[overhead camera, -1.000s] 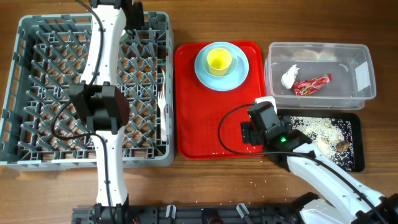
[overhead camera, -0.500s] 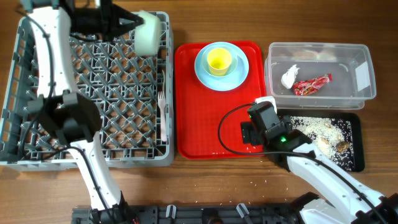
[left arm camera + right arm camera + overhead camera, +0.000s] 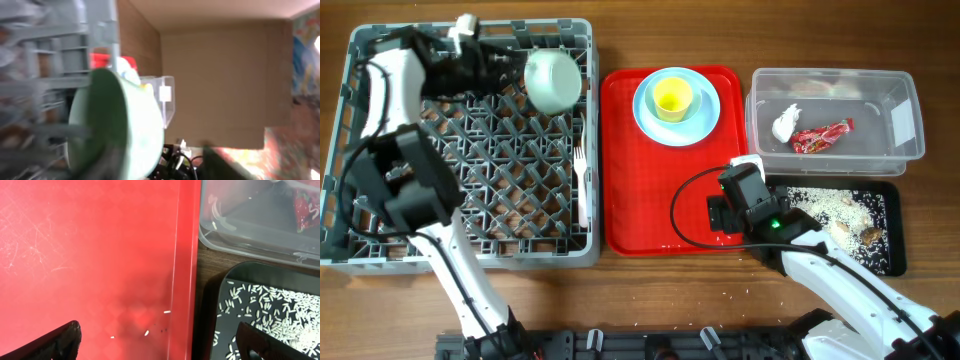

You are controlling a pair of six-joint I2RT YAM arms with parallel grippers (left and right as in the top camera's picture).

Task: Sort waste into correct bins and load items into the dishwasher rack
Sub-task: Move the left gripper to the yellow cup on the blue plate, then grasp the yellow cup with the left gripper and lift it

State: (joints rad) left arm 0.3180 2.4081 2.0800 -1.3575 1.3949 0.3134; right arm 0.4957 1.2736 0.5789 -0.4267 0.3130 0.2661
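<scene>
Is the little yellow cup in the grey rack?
No, the yellow cup is on the red tray, over the blue plate.

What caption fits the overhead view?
Left gripper's jaws let go of a mint-green bowl over the dishwasher rack; plate and yellow cup sit on the red tray.

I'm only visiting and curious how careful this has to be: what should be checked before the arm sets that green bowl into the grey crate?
1. The left gripper clamped on the bowl: no, it is opening.
2. The bowl over the rack, near its far right corner: ok.
3. The pegs under the bowl free: cannot tell, the bowl hides them.
4. The fork in the rack apart from the bowl: ok.
5. The right gripper open, over the red tray, away from the rack: ok.
</scene>
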